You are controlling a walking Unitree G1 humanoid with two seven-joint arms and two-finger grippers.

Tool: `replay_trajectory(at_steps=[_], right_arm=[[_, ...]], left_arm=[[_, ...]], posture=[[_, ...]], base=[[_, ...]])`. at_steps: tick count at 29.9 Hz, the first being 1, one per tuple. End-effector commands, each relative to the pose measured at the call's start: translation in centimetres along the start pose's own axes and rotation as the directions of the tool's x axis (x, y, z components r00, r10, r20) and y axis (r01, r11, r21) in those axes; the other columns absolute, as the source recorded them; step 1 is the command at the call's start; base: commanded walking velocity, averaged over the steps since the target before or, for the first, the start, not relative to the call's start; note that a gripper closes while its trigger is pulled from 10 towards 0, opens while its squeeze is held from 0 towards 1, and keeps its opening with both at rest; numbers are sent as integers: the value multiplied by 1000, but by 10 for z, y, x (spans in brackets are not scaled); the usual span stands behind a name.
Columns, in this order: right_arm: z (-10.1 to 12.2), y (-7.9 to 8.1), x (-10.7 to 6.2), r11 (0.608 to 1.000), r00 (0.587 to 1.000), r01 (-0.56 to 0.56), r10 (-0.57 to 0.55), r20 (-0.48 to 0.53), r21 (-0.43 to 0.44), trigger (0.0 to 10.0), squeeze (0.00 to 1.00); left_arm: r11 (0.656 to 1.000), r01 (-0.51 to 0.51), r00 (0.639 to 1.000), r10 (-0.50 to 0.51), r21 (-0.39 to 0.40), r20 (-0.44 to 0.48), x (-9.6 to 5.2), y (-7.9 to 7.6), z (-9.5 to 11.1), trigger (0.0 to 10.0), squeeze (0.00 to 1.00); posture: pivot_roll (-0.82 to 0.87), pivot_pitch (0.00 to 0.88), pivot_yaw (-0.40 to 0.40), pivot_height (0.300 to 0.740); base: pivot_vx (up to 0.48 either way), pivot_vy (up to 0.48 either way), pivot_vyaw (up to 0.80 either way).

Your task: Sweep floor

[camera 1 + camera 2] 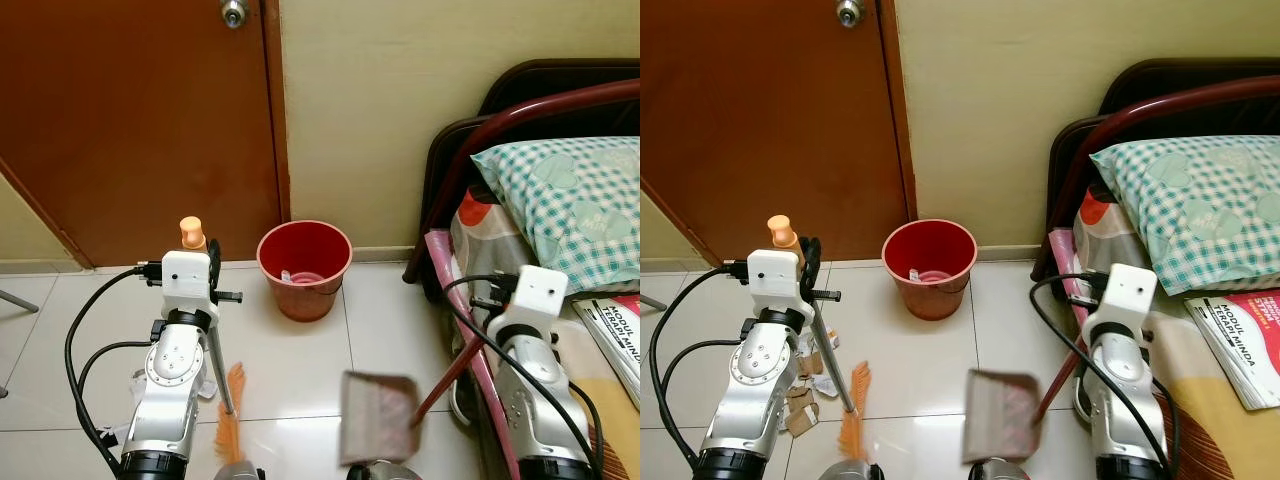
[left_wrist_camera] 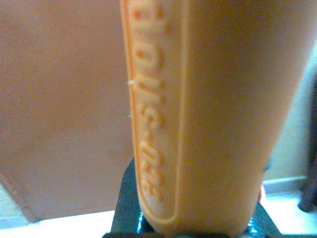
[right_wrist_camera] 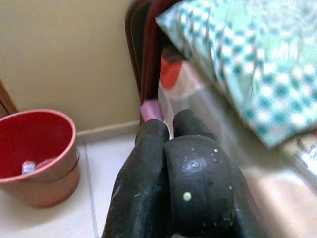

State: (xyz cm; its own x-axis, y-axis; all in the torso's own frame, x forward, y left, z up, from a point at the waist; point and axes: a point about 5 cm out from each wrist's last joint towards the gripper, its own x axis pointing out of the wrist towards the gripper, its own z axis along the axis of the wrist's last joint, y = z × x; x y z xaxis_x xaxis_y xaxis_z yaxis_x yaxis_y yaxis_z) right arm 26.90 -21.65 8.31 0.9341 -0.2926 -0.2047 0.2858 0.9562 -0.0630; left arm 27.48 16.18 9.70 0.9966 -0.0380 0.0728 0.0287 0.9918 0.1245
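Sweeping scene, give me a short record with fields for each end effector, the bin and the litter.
left end effector: shut on the orange broom, handle upright, bristles on the floor
right end effector: shut on the dustpan, pan near the floor
red bin: upright by the wall, some rubbish inside
paper scraps: on the tiles beside the broom

Warm indoor light, glossy floor glare, blurred wrist views
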Motion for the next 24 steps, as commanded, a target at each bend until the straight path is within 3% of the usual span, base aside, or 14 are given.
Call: replay_trajectory(at_steps=[1, 2, 4, 5, 6, 7, 16, 24], right_arm=[[11, 3, 4, 1000, 998, -2, 3, 61, -10, 784, 0], [10, 3, 6, 1000, 998, 9, -9, 61, 8, 1294, 0], [9, 2, 5, 1000, 998, 15, -16, 57, 14, 1294, 0], [7, 2, 4, 1000, 999, 19, -19, 45, 21, 3647, 0], [6, 2, 2, 999, 999, 21, -22, 35, 25, 8902, 0], [4, 0, -1, 999, 999, 30, -31, 26, 31, 10000, 0], [-31, -10, -24, 994, 994, 83, -77, -76, 70, 10000, 0], [-50, -2, -29, 998, 973, 7, 9, -230, 68, 10000, 0]], left_arm=[[1000, 22, 999, -22, 2, 32, 3, 1, 5, 10000, 0], [1000, 23, 999, -24, 8, 31, 3, 2, 4, 10000, 0], [1000, 17, 999, -17, 8, 30, 3, 4, 4, 10000, 0], [1000, 7, 1000, -7, 5, 25, 2, 5, 4, 10000, 0], [1000, -6, 1000, 6, 1, 18, 0, 7, 3, 10000, 0], [1000, -25, 1000, 25, -9, 8, -2, 9, 2, 10000, 0], [999, -6, 1000, 5, -38, -16, -15, 9, -6, 10000, 0], [998, 16, 1000, -17, -61, -19, -12, 0, -5, 10000, 0]], posture=[[-62, 0, -9, 740], [-62, 0, -8, 740], [-62, 0, -5, 740], [-68, 0, -4, 740], [-69, 0, -7, 740], [-68, 0, -11, 740], [-74, 0, 6, 740], [-84, 0, 7, 740]], base=[[0, 0, 0], [0, 0, 0], [0, 0, 0], [0, 0, 0], [0, 0, 0], [0, 0, 0], [0, 0, 0], [0, 0, 0]])
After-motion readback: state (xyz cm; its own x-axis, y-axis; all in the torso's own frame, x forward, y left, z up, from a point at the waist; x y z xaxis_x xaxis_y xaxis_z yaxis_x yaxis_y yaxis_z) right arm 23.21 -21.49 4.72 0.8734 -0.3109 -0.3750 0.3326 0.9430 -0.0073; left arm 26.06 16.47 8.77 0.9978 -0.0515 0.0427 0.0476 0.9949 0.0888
